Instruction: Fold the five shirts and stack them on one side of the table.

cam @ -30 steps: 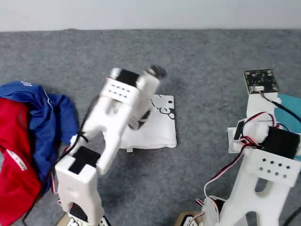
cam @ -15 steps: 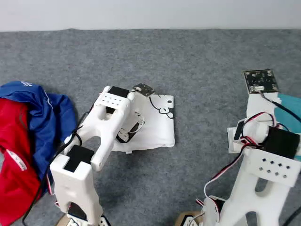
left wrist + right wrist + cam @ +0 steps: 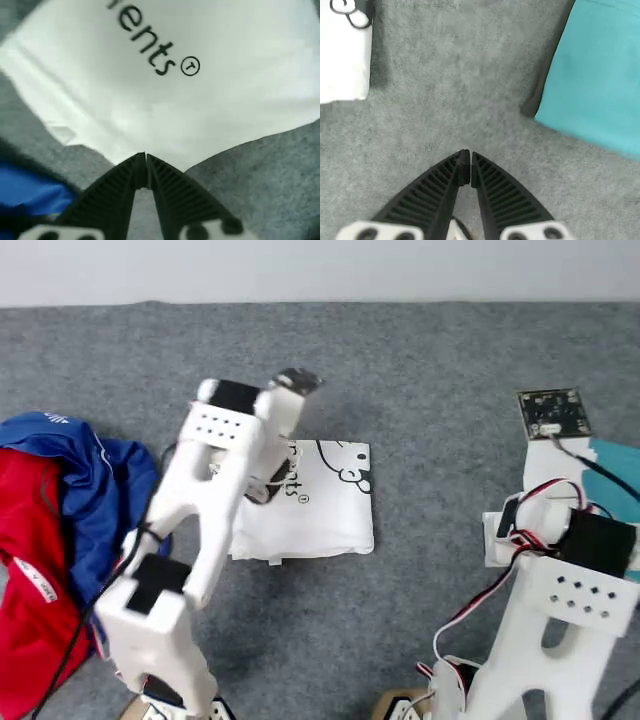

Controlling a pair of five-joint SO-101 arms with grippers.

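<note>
**One shirt folded, both end effectors pressed together**

Finds a white folded cotton shirt with black print (image 3: 320,510) (image 3: 200,100) (image 3: 342,55) lying flat on the grey carpeted desk (image 3: 430,390). Sees the left end effector (image 3: 145,157) above an edge of the white shirt, tips pressed together, pinching nothing. Sees the right end effector (image 3: 470,152) over bare desk to the right of the white shirt, likewise pressed together and empty. Notes a crumpled blue fabric shirt (image 3: 110,490) (image 3: 30,195) heaped left of the white shirt, with a crumpled red fabric shirt (image 3: 30,580) farther left again. Notes a flat teal fabric shirt (image 3: 620,465) (image 3: 600,75) well to the right of the white shirt.
</note>
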